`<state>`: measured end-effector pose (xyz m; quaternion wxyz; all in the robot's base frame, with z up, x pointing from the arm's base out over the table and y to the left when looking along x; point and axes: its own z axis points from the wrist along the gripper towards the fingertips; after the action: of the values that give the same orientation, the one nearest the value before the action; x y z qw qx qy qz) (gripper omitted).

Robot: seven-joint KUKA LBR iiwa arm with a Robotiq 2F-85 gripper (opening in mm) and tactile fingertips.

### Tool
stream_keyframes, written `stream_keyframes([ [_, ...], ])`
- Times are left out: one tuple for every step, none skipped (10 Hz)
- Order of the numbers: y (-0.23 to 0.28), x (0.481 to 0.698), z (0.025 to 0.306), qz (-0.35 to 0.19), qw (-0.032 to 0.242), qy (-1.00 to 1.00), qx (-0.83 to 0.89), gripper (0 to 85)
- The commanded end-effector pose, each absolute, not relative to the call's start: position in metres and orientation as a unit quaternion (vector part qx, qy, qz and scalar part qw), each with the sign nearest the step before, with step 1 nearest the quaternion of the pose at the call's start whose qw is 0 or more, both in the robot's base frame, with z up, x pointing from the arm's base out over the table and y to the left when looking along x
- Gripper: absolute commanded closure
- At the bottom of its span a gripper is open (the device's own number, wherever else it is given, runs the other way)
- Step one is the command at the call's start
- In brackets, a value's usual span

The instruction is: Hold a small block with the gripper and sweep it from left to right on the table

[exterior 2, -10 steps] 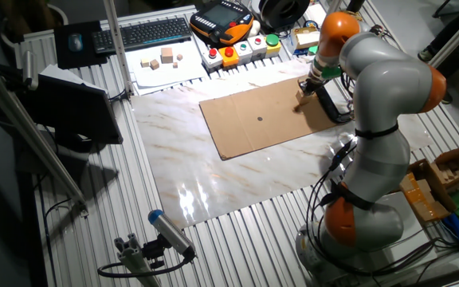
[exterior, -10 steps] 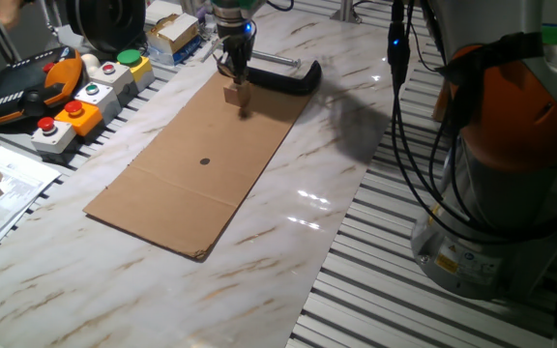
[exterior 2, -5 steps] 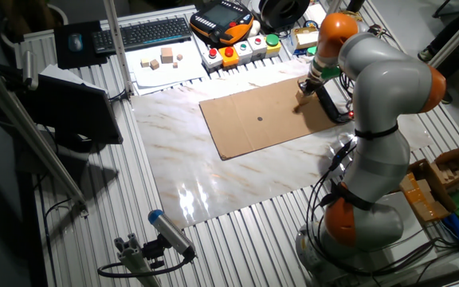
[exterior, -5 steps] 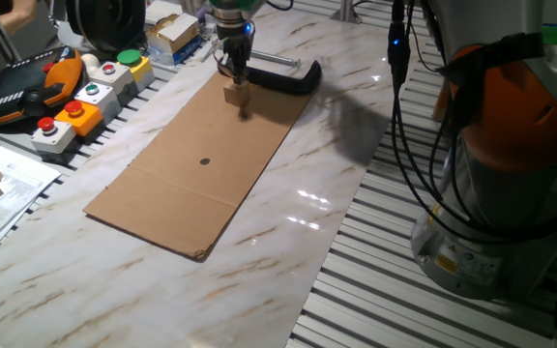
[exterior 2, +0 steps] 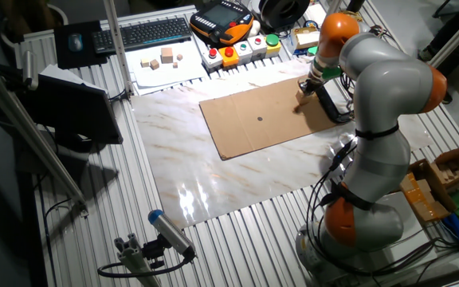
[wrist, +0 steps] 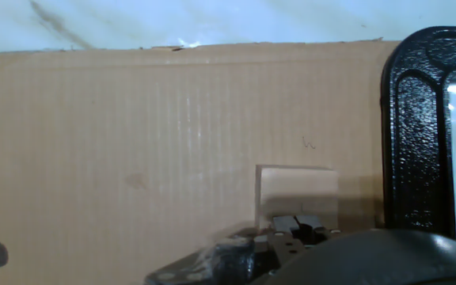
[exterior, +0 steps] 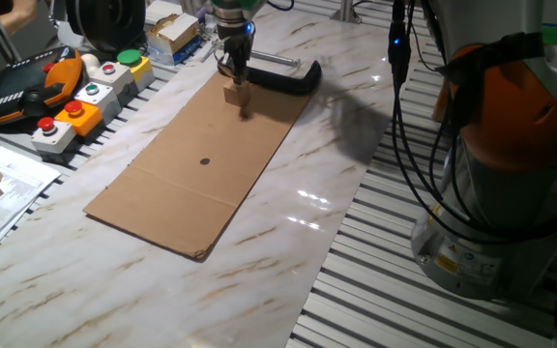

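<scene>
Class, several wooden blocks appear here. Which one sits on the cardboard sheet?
The small block under the end effector, beside the black C-clamp; the others lie on paper near the keyboard.

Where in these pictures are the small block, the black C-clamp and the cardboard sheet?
small block (exterior: pixel 236 95), one fixed view, front face.
black C-clamp (wrist: pixel 418 134), hand view, its frame.
cardboard sheet (exterior: pixel 191 184), one fixed view, bare middle.

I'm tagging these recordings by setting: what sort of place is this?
Most likely a robotics lab bench: a marble-look table edged with ribbed metal slats, button boxes, a keyboard, and a teach pendant.
</scene>
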<state>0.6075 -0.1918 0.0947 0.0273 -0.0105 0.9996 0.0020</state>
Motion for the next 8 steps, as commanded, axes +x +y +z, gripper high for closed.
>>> stream_keyframes([
  [-0.1913,0.6081,0.0952,0.003,0.026,1.000,-0.014,84.3],
  [-0.1909,0.6087,0.0958,-0.003,0.026,0.999,-0.021,79.3],
  [-0.1909,0.6087,0.0963,-0.009,0.028,0.999,-0.023,66.3],
  [-0.1908,0.6086,0.0965,-0.012,0.029,0.999,-0.017,47.7],
  [-0.1907,0.6087,0.0962,-0.011,0.032,0.999,-0.010,31.7],
  [-0.1907,0.6088,0.0960,-0.011,0.039,0.999,-0.002,14.3],
  [-0.1905,0.6091,0.0958,-0.013,0.046,0.999,0.002,2.3],
  [-0.1903,0.6096,0.0960,-0.016,0.049,0.999,0.006,0.0],
])
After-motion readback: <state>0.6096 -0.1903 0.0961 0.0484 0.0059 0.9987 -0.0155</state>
